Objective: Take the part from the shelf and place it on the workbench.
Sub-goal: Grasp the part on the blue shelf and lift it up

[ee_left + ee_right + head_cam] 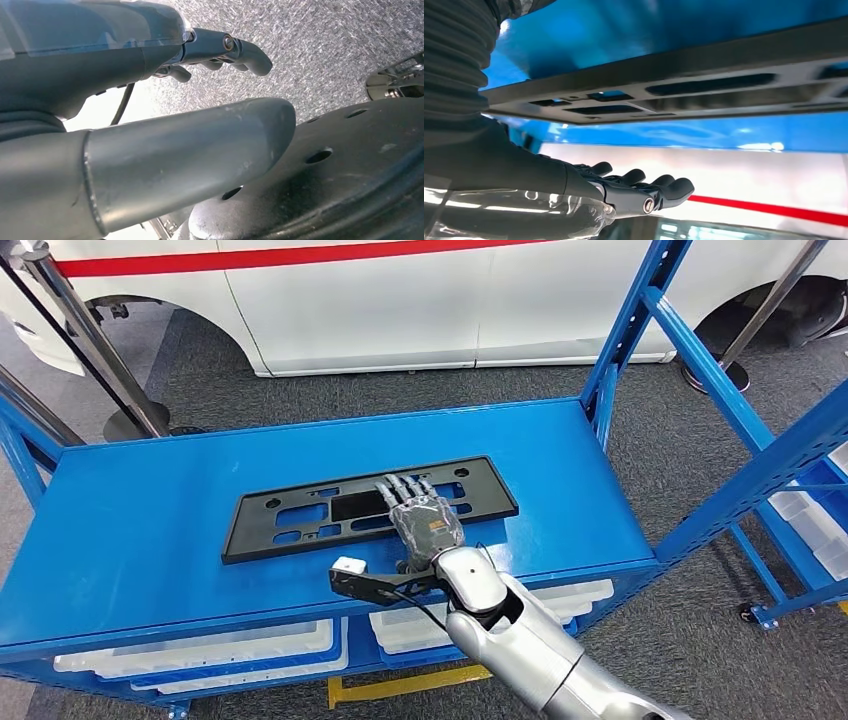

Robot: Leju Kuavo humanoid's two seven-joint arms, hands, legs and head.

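While the black plastic part (370,506), a long flat frame with rectangular cut-outs, lay flat on the blue shelf top (150,530), the right hand (425,522) was stretched out above its middle, palm down, fingers (400,487) straight and slightly spread. In the right wrist view the right hand (624,192) showed a clear gap between its fingers and the part (684,80), so it held nothing (contact could not be confirmed from the head view). The left hand (150,150) hung over grey carpet, its fingers (235,50) loosely curled with nothing in them. White bins (230,645) sat on the lower level. A white vehicle (400,300) with a red stripe stood behind the shelf.
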